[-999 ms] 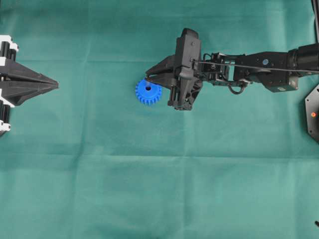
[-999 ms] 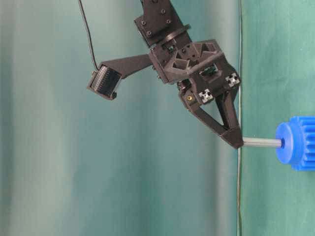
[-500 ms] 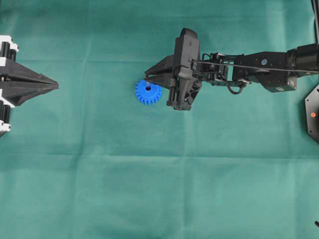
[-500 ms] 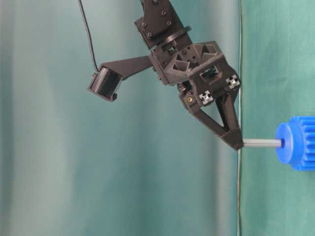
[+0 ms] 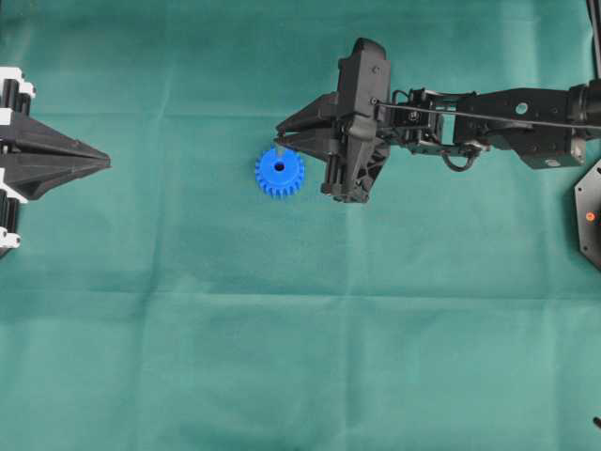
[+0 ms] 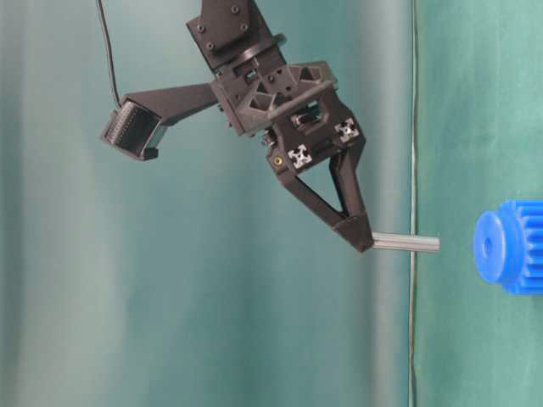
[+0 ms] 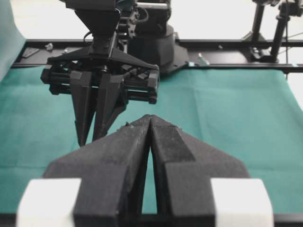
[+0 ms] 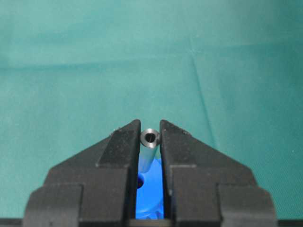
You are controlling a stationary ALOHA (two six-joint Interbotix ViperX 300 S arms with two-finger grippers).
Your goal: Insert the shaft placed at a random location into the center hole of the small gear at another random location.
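- On the green cloth of the worktop point(image 5: 282, 329) we count one small gear point(image 5: 280, 173), bright blue and toothed, lying flat with its raised hub facing up.
- We see one center hole point(image 5: 279, 166), a small dark round opening in the hub, with nothing in it.
- We count one shaft point(image 6: 405, 243), a short grey metal pin; in the table-level view it is clear of the gear, its free end pointing at the hub with a gap between them.
- We count two arms, each with one gripper.
- The right gripper point(image 5: 282, 143) is clamped on the shaft: in the right wrist view the pin sits between the two black fingers point(image 8: 118, 146) with its hollow end toward the camera and the blue gear visible behind it.
- The right arm point(image 5: 470, 122) reaches in from the right edge of the overhead view, nearly level across the cloth, its gripper tip just over the gear's upper rim.
- The left gripper point(image 5: 105, 163) rests at the left edge of the overhead view, well apart from the gear; in the left wrist view its fingers point(image 7: 128, 142) are together, touching at the tip.
- We find no readable writing or brand on the gear, shaft or arms.
- A black cable point(image 6: 106, 51) loops from the right arm to its wrist camera point(image 6: 131, 131).
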